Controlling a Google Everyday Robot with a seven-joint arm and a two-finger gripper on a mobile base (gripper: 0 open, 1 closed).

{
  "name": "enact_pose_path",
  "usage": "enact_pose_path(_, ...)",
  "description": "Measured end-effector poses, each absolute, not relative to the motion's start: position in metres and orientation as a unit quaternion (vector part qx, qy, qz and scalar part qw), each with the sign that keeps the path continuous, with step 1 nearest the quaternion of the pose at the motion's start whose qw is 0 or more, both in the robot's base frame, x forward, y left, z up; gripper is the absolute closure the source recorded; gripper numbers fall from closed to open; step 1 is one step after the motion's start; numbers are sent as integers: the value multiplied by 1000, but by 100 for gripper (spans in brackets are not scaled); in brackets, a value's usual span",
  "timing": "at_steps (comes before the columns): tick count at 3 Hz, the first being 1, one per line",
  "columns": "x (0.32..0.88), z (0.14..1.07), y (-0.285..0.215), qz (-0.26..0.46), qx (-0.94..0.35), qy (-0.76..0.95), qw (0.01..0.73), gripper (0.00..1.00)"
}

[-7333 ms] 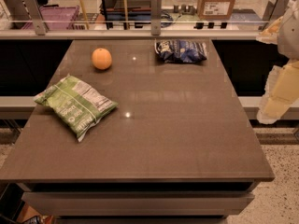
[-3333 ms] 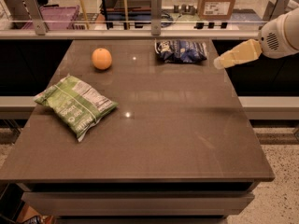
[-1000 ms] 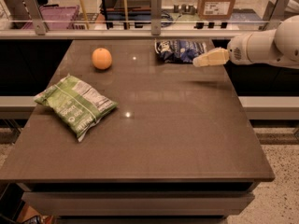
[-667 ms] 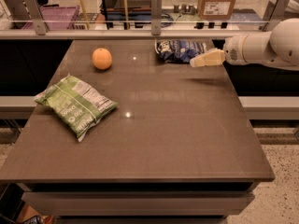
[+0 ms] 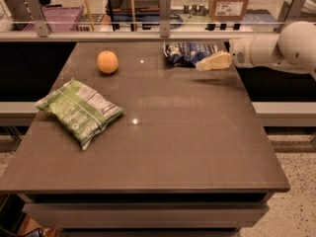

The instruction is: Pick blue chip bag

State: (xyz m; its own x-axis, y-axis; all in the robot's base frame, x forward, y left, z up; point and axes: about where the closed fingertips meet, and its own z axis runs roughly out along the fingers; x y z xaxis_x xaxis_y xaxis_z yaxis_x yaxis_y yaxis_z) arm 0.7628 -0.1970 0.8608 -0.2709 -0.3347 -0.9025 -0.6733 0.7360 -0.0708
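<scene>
The blue chip bag (image 5: 184, 53) is a small crinkled dark-blue foil bag with white markings, lying at the far right of the brown table (image 5: 163, 132). My gripper (image 5: 203, 65) comes in from the right on a white arm, its cream fingers (image 5: 215, 61) low over the table and right at the bag's right end, overlapping its edge. I cannot tell whether it touches the bag.
An orange (image 5: 107, 61) sits at the far left of the table. A larger light-green bag (image 5: 79, 110) with a white label lies at the left edge. A metal rail with a glass panel (image 5: 163, 28) runs behind the table, with boxes beyond.
My gripper has swung in from the right side of the table and moved left, coming up to the blue chip bag's right end. The bag, orange and green bag have not moved.
</scene>
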Motion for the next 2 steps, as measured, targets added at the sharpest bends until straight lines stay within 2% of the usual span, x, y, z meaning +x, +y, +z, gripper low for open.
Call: enact_pose_path(2,786,848,-172,201,-349,761,509,0)
